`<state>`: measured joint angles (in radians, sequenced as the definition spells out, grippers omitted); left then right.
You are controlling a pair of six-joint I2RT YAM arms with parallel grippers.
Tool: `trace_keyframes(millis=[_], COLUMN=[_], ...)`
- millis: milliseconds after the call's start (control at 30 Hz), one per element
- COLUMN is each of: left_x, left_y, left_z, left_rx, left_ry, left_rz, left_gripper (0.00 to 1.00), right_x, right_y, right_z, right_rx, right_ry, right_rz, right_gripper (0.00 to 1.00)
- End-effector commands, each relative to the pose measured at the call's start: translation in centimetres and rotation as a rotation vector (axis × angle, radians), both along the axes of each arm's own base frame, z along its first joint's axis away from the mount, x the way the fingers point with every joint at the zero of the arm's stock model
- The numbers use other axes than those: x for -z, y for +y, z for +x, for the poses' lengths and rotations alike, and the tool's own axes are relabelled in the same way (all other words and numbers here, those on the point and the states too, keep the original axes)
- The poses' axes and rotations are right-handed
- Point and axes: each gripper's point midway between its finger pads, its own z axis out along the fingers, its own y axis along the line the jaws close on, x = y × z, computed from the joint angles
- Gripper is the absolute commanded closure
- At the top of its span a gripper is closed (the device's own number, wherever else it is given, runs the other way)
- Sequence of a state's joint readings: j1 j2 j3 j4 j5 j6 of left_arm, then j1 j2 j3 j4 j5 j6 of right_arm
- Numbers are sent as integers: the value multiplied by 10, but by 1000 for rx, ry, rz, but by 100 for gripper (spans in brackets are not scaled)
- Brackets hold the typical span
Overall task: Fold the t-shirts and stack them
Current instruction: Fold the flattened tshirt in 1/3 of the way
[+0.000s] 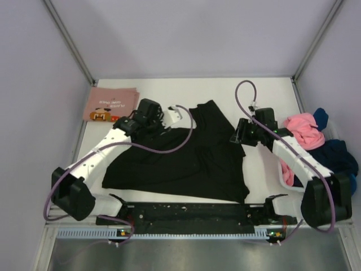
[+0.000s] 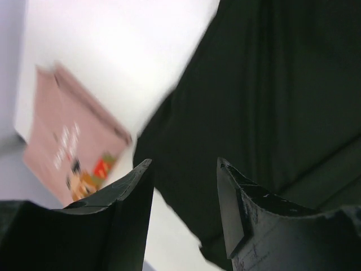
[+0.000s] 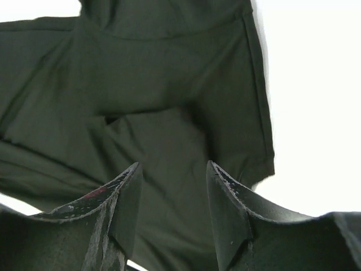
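T-shirts are what I am working through, and the black shirt (image 1: 186, 161) is the one in hand: it lies in the middle of the table (image 1: 169, 84), mostly flat, with creases across it and one part reaching toward the far edge. A pink shirt (image 1: 110, 104) with a cartoon print sits folded by the far left corner, and a pile (image 1: 307, 130) of pink, navy and blue cloth waits at the right edge. I judge the black shirt to be mid-fold, not yet a tidy packet and not yet stacked. My left gripper (image 2: 184, 162) hangs over the shirt's far left edge with its fingers (image 2: 130, 197) parted about halfway and nothing between them. My right gripper (image 3: 174, 165) hangs over the shirt's right side, near a sleeve, and it too stands roughly half open and grips nothing. My left arm stretches diagonally from the near left corner toward the far side. My right arm comes up from the near right corner and bends inward at the wrist. Next I probably need to drop both grippers onto matching edges, pinch only the top layer, and carry it across evenly so the cloth does not bunch or drag.
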<state>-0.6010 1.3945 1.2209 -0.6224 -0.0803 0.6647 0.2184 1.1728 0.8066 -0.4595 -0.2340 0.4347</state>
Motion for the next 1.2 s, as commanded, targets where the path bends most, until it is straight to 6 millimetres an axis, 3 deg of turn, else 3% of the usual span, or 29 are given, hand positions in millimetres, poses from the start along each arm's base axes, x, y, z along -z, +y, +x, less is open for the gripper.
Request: trace_keyframes(millis=[0, 133, 267, 367, 467, 533, 667, 767, 867, 933, 1067, 1167], left_x=[43, 62, 85, 107, 131, 144, 168, 174, 152, 128, 95, 93], left_y=[89, 167, 220, 251, 279, 289, 294, 291, 291, 291, 271, 242], left_z=[-29, -43, -55, -68, -77, -83, -93, -96, -89, -84, -94, -115], left_rx=[-202, -358, -515, -615, -709, -756, -803, -830, -834, -807, -654, -482], left_ry=[159, 189, 231, 287, 317, 334, 359, 364, 308, 247, 228, 281], left_rz=[84, 113, 135, 132, 164, 165, 168, 147, 125, 121, 92, 48], left_gripper=[47, 46, 44, 41, 41, 41, 46, 48, 48, 48, 45, 44], right_x=[11, 37, 71, 89, 92, 90, 84, 83, 67, 42, 6, 6], right_y=[12, 29, 29, 30, 25, 14, 5, 7, 5, -10, -38, -26], right_z=[40, 50, 55, 56, 59, 63, 75, 82, 84, 81, 38, -20], right_rx=[-97, -171, -192, -211, -192, -143, -111, -115, -103, -24, 120, 83], right_ry=[-38, -9, 53, 93, 95, 83, 62, 65, 64, 35, 60, 157], right_rz=[-65, -122, -188, -198, -226, -269, -286, -289, -307, -351, -398, -316], right_gripper=[50, 46, 50, 71, 95, 100, 100, 100, 73, 57, 45, 36])
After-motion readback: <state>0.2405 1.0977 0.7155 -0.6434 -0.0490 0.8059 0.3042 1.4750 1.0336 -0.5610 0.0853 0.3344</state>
